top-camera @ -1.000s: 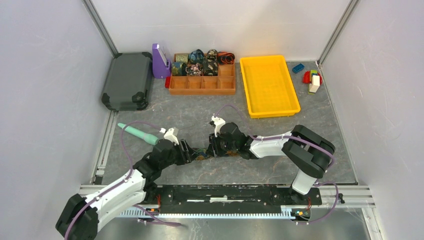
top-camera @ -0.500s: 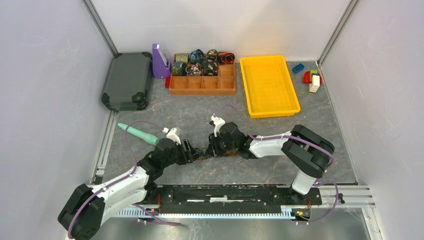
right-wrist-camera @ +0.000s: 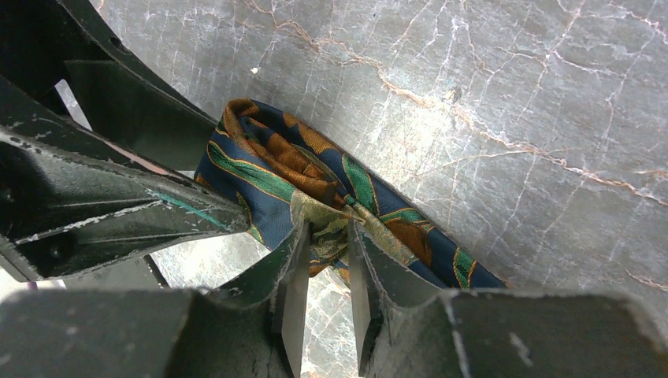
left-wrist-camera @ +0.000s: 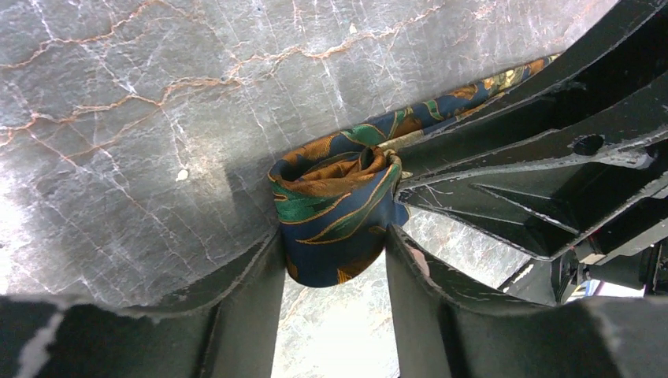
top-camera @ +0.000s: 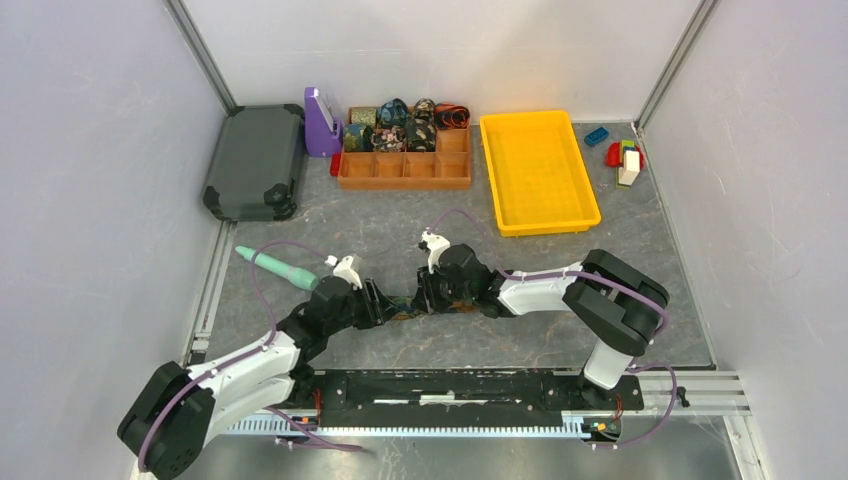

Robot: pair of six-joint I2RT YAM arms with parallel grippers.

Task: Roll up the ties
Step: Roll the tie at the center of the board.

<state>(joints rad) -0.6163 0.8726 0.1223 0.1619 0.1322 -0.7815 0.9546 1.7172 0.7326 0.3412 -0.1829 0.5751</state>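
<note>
From above, my left claw (top-camera: 378,301) and my right claw (top-camera: 428,294) meet nose to nose near the front of the table (top-camera: 330,215). The tie (top-camera: 405,305) sits between them. So little of it shows here that I can only make out a dark scrap. Far back, rolled ties (top-camera: 392,125) fill the rear cells of the organiser (top-camera: 405,182). A yellow tray (top-camera: 540,170) lies to its right, a dark case (top-camera: 255,160) to its left, and blocks (top-camera: 625,158) are in the far right corner. A teal stick (top-camera: 275,265) lies just beyond my left arm.

At my left wrist, the tie (left-wrist-camera: 335,213) is wound into a small blue, green and orange coil on the table (left-wrist-camera: 118,118). My left claw (left-wrist-camera: 331,276) stands about half open, and its fingers (left-wrist-camera: 244,299) stand on both sides of the coil, closing on it. My right claw comes in from the right, its tips at the coil's top.

At my right wrist, my right claw (right-wrist-camera: 324,252) is nearly closed, its fingers (right-wrist-camera: 291,283) pinching a fold of the tie (right-wrist-camera: 260,181). The loose tail runs off to the lower right, flat on the table (right-wrist-camera: 512,118). A finger of my left claw lies beside the coil on the left.
</note>
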